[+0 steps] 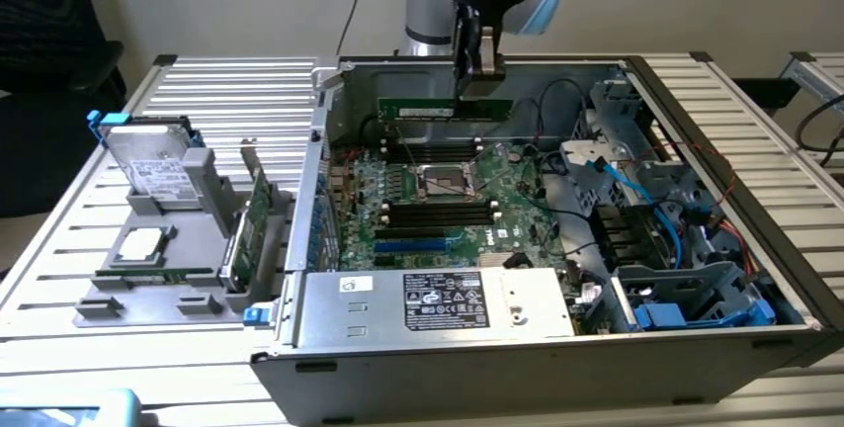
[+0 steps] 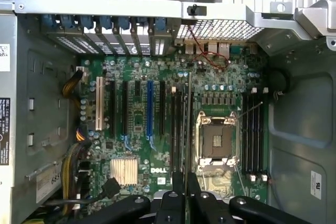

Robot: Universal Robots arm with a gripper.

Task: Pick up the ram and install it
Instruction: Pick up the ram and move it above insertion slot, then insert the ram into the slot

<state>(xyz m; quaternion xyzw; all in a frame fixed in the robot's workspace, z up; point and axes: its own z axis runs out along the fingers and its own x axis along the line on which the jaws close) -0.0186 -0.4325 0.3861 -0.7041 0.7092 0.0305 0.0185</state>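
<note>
One ram (image 1: 429, 111) pinched above the open computer case (image 1: 528, 363).
Nearest lies the power supply (image 1: 442, 300), behind it the motherboard (image 1: 436, 185); farther back the ram hangs level over the board's far edge, its top edge squeezed between the fingers of the gripper (image 1: 475, 86).
</note>
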